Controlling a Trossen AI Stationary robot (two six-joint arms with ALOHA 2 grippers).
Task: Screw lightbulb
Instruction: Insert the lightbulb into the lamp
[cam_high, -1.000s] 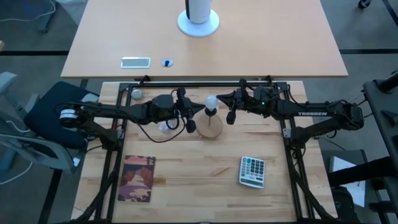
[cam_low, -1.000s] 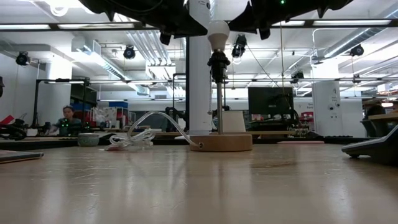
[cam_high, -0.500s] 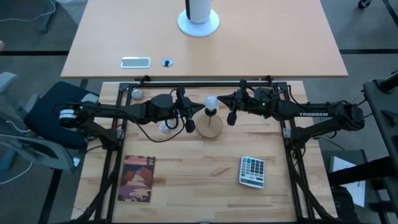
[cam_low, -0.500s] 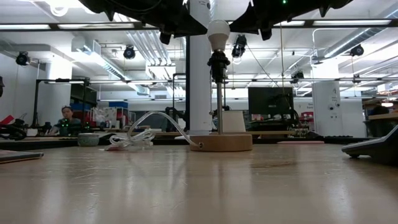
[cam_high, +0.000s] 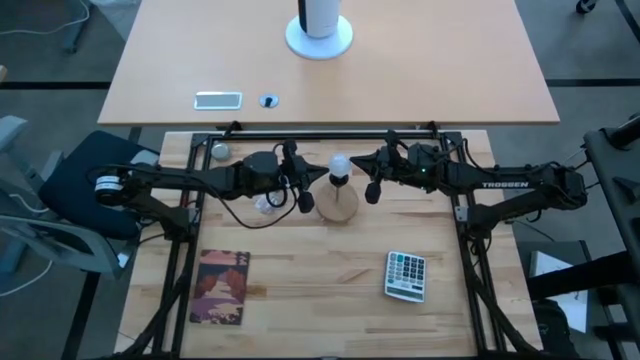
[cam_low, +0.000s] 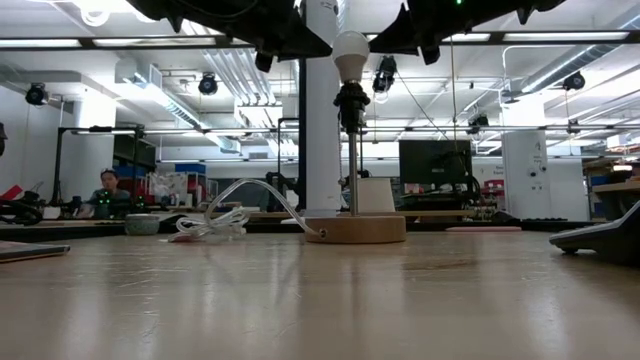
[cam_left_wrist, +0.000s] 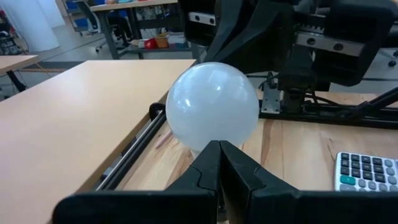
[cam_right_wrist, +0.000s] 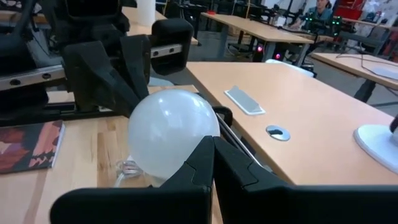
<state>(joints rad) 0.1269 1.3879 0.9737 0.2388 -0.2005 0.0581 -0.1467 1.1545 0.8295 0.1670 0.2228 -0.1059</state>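
looking at the bulb: you'll find the lightbulb (cam_high: 340, 163) seated on top of the thin upright stem of the lamp stand (cam_high: 338, 204), whose round wooden base sits on the table (cam_high: 300, 300) near the middle of its far half.
left gripper: your left gripper (cam_high: 325, 175) hangs just beside the lightbulb on its left, fingers pressed together with nothing between them; in the left wrist view the closed fingertips (cam_left_wrist: 219, 163) sit right in front of the frosted globe, and you cannot tell whether they touch it.
right gripper: your right gripper (cam_high: 356, 160) hangs just beside the lightbulb on the opposite side, jaws also closed and empty; in the right wrist view its tips point at the globe.
low view: you see the bulb upright on its dark socket, with both arms' dark bodies above and to either side.
cable: a clear cord (cam_low: 240, 205) loops from the wooden base across the table.
calculator: the calculator (cam_high: 406, 275) lies well apart, on the near right of the table.
booklet: a reddish booklet (cam_high: 219, 287) lies on the near left.
grey ball: a small grey ball (cam_high: 219, 151) rests at the far left corner.
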